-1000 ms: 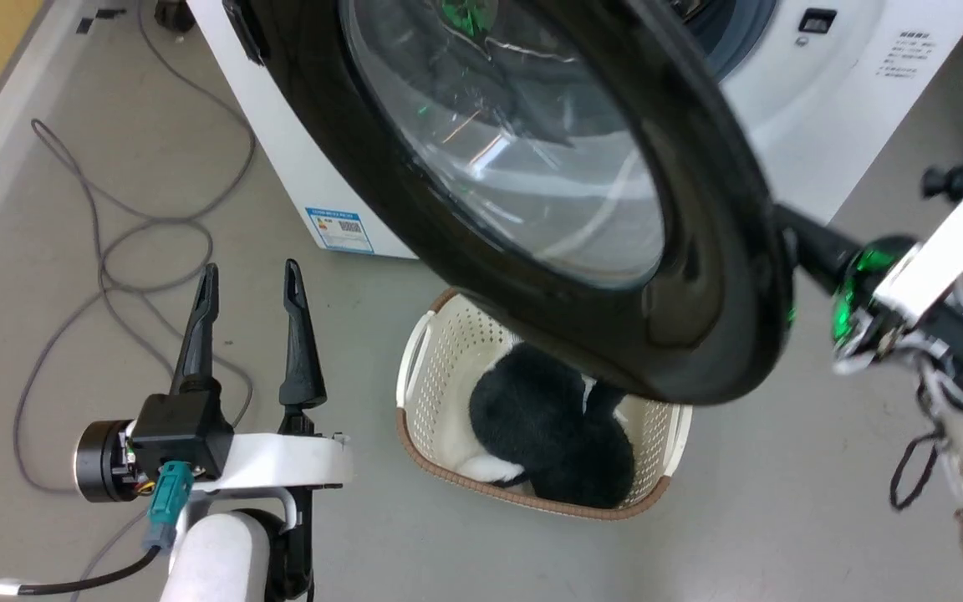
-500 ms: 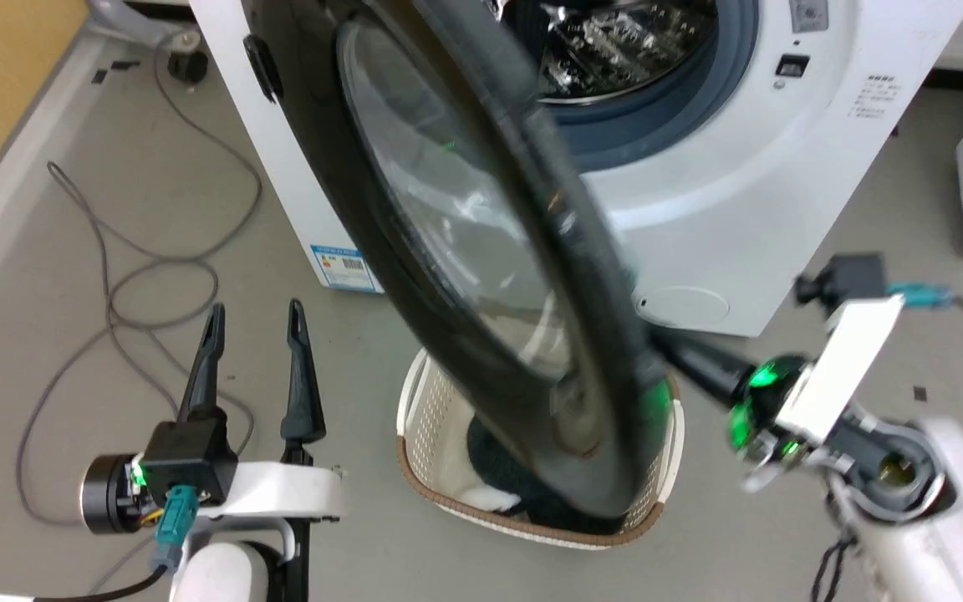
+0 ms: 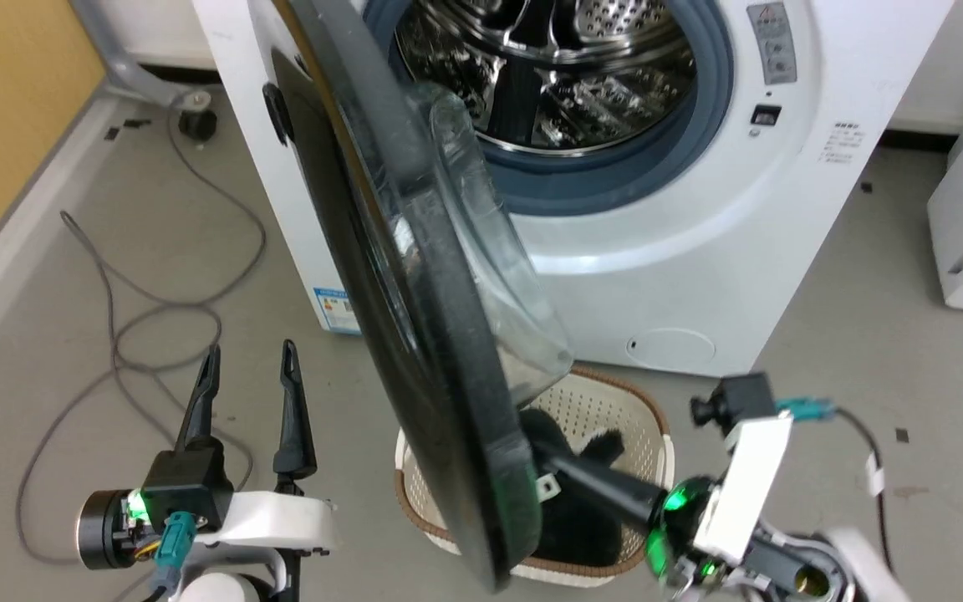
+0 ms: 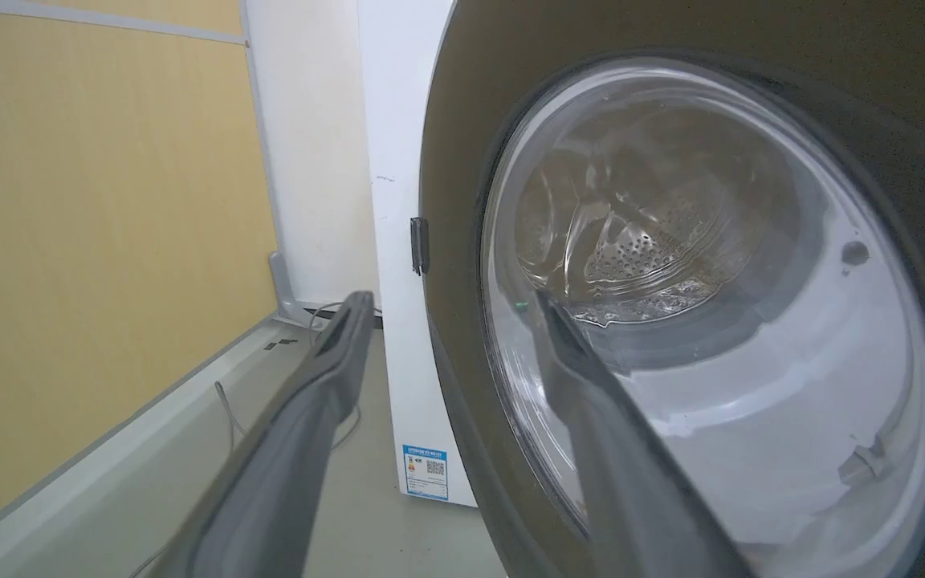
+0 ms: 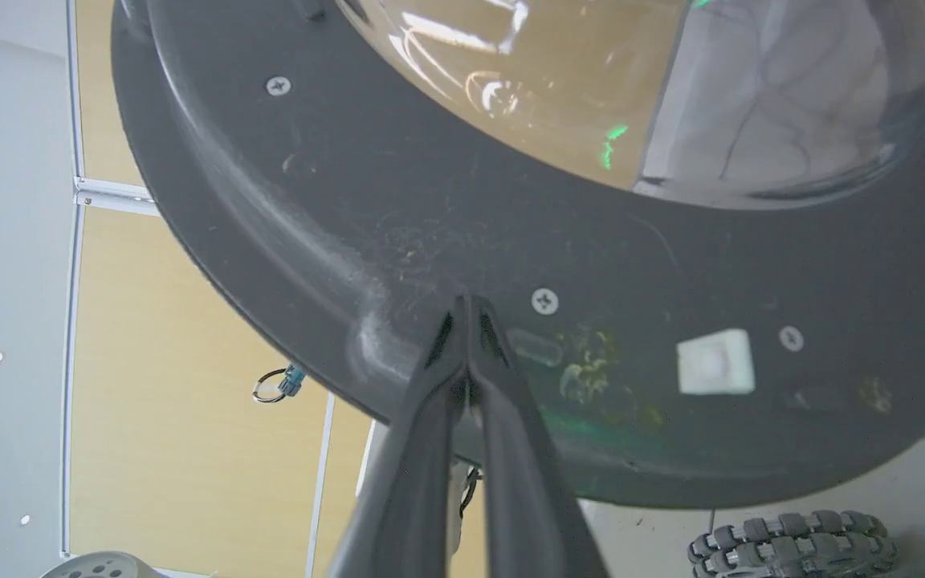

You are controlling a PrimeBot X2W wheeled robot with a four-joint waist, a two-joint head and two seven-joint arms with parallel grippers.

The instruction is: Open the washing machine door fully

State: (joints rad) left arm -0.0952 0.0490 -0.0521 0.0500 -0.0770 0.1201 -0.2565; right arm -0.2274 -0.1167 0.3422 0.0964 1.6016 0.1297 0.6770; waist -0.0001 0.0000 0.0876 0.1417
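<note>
Head view: the washing machine door (image 3: 440, 334) stands nearly edge-on, swung out to roughly a right angle from the washing machine (image 3: 682, 276), so the steel drum (image 3: 548, 75) is exposed. The right gripper (image 3: 544, 456) reaches in from the lower right and meets the door's inner side low down, above a laundry basket (image 3: 615, 385). The left gripper (image 3: 247, 393) hangs at the lower left on the door's outer side, jaws apart and holding nothing.

Left wrist view: the left gripper (image 4: 453, 297) points at the outer face of the washing machine door (image 4: 703, 321), the two fingers well spread. How near the tips are to the black rim I cannot tell.

Right wrist view: the right gripper (image 5: 466, 303) has its jaws pressed together with nothing between them, the tips set against the grey inner face of the washing machine door (image 5: 671, 265), just beside a screw (image 5: 544, 301) and near a white latch block (image 5: 715, 361).

The push appears to rest on bare tip contact with smooth plastic. As the door follows its arc, the tips could skid toward the rim and slip off, leaving the door short of full opening. The left gripper seems to sit in the door's sweep, so the door might strike it.
</note>
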